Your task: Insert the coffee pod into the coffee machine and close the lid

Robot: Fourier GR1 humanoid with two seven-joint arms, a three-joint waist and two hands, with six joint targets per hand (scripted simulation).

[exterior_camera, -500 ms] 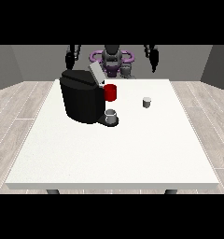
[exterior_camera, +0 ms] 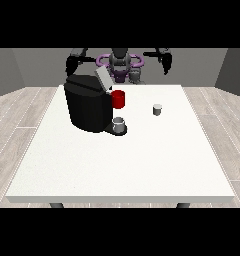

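Observation:
A black coffee machine (exterior_camera: 87, 107) stands on the white table (exterior_camera: 122, 160) at the left, its grey lid (exterior_camera: 103, 78) tilted up and open. A small grey coffee pod (exterior_camera: 157, 109) sits upright on the table to the machine's right, apart from it. Both hands are raised behind the far table edge, away from the pod. The hand at the view's right (exterior_camera: 166, 63) hangs above the far right edge. The hand at the view's left (exterior_camera: 70, 65) is up behind the machine's top. Their fingers are too small to read.
The machine's red pod holder juts out just right of its top, and a grey cup (exterior_camera: 119, 125) sits on the drip tray at its front. The table's front half is bare white surface.
Both hands have shifted but stay raised behind the table, and the pod has not moved.

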